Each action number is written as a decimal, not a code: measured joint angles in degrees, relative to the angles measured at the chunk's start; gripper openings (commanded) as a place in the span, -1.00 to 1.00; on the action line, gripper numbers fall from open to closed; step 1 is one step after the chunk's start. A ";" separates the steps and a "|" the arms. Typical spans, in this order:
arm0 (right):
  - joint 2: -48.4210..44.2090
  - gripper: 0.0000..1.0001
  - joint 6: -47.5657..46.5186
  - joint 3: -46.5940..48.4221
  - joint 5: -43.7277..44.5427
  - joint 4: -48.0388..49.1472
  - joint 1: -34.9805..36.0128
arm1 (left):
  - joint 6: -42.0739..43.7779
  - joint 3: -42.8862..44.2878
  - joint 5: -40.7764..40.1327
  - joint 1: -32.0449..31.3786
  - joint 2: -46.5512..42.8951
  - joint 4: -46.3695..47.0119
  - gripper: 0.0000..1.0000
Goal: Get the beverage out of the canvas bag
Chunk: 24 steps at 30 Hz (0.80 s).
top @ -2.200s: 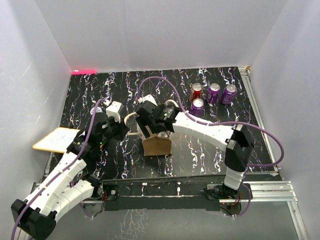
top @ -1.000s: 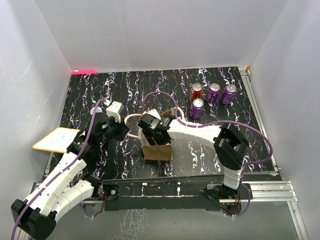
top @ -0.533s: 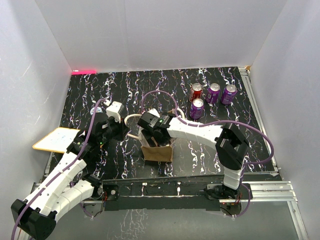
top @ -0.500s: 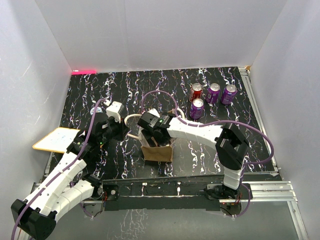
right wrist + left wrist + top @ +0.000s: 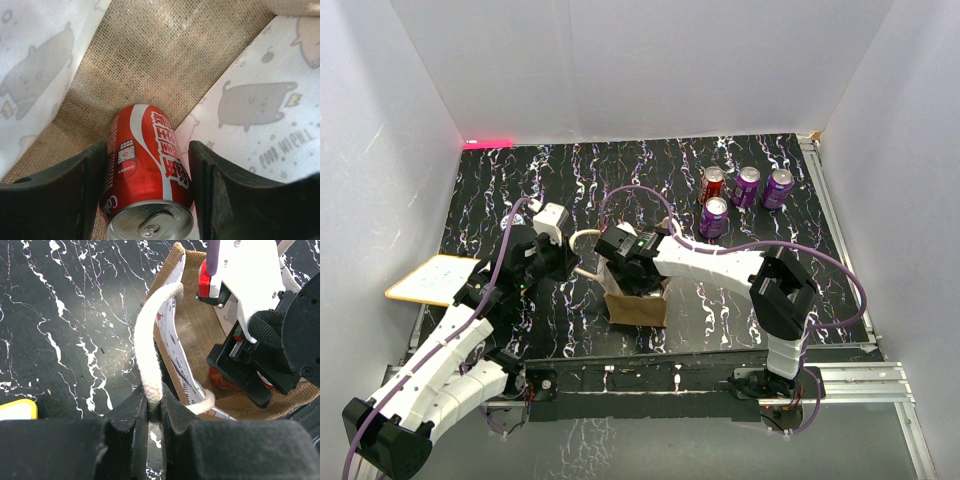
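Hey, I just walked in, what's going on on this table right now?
The left gripper is shut on a cream handle of the canvas bag, holding it open. The right gripper is down inside, fingers on either side of a red soda can; whether it grips yet is unclear. The can is not out. Four more cans stand at the far right.

Bright even light, soft shadows (canvas bag (image 5: pixel 165 55) weave sharp, foreground blurred).

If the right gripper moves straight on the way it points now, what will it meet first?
Probably the red can, already between its jaws; beyond that, the woven inner wall of the bag. Depth is unclear.
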 measured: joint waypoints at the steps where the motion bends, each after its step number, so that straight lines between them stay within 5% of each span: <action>1: -0.02 -0.05 0.02 0.04 -0.04 0.00 0.00 | 0.00 0.00 -0.02 0.00 0.02 0.00 -1.00; 5: -0.07 -0.44 -0.20 0.13 -0.11 0.00 0.00 | 0.00 0.00 -0.02 0.00 0.07 0.00 -1.00; 13: -3.61 -0.84 -0.33 -0.11 0.50 2.10 0.00 | 0.07 0.00 -0.28 0.00 0.07 0.00 -1.00; 24: -16.04 -0.85 1.64 -3.85 2.12 14.43 -1.51 | 0.09 0.00 -0.46 0.00 0.07 0.00 -1.00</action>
